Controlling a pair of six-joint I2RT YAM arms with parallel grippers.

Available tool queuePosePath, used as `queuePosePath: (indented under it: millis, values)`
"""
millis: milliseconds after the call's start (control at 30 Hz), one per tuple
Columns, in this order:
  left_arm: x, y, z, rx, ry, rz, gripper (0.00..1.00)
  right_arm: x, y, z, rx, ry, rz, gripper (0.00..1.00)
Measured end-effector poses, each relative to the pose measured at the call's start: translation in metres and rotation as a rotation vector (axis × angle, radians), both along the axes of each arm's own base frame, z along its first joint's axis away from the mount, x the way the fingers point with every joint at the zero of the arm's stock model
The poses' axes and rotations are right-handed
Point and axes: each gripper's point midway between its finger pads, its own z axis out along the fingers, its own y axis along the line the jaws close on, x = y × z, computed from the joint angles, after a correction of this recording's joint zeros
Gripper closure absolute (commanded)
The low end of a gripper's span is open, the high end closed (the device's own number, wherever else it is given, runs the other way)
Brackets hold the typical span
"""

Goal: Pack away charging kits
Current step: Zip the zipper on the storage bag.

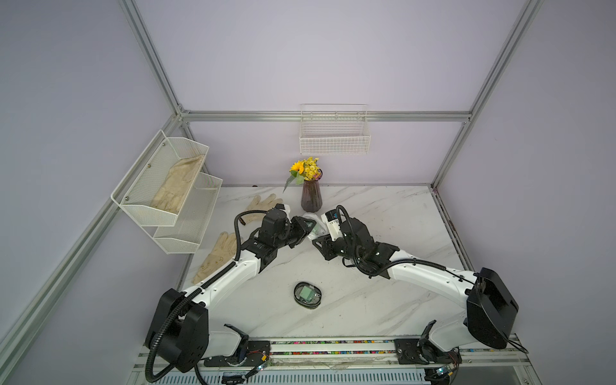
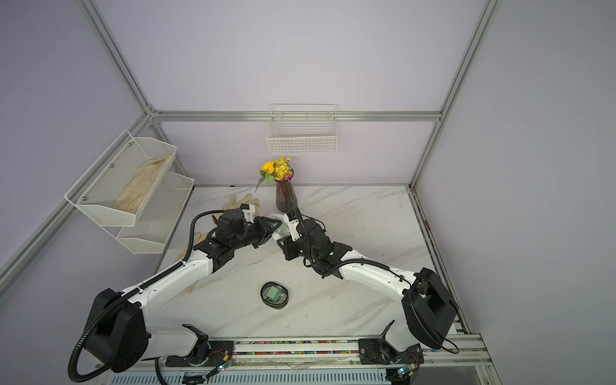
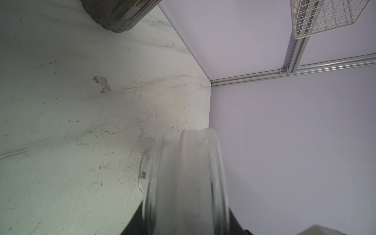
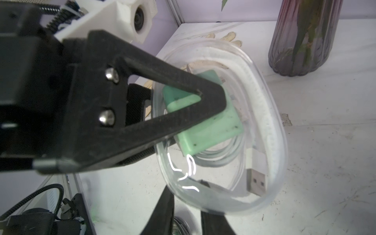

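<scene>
Your marble table carries both arms, which meet near its far middle, just in front of the vase. On the left wall hangs a two-tier rack with a glove in its upper tier; a wire basket hangs on the back wall. Two more gloves lie on the table beside and behind your left arm. Your left gripper is pinching the clear case across its faces and holds it on edge, near the vase. Your right gripper sits at the case's lower rim with a finger on either side of it; you cannot tell from these views whether the fingers press the rim. Inside that case sit a mint charger and a coiled cable, its USB plug against the wall. The black-rimmed case lies flat on the near middle of the table, well apart from both grippers, with a second charger inside.
</scene>
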Motion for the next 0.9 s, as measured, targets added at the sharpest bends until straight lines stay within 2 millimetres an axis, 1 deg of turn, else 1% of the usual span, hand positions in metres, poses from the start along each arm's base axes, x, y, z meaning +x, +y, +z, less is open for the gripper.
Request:
queuePosePath:
  millis: [100,133,333,500,633,700,900]
  values:
    - [0.001,0.001,0.000,0.003,-0.001,0.005,0.67,0.000,0.000,0.000,0.001,0.000,0.001,0.99]
    - [0.001,0.001,0.000,0.005,-0.003,0.006,0.67,0.000,0.000,0.000,0.002,0.001,-0.001,1.00]
    - [0.001,0.001,0.000,0.004,-0.006,0.004,0.68,0.001,-0.005,0.004,0.003,-0.005,-0.021,1.00]
    - [0.000,-0.003,0.003,-0.008,-0.014,-0.014,0.75,0.000,-0.011,0.009,0.000,-0.017,-0.041,1.00]
    - [-0.002,-0.002,0.003,-0.012,-0.007,-0.030,0.86,-0.002,-0.015,0.005,-0.025,-0.014,-0.043,1.00]
    - [-0.003,-0.001,0.001,-0.004,-0.003,-0.041,1.00,-0.003,-0.017,0.003,-0.040,-0.016,-0.040,1.00]
    - [-0.004,0.004,-0.001,0.005,-0.001,-0.077,1.00,-0.008,-0.023,-0.007,-0.099,-0.016,-0.023,1.00]
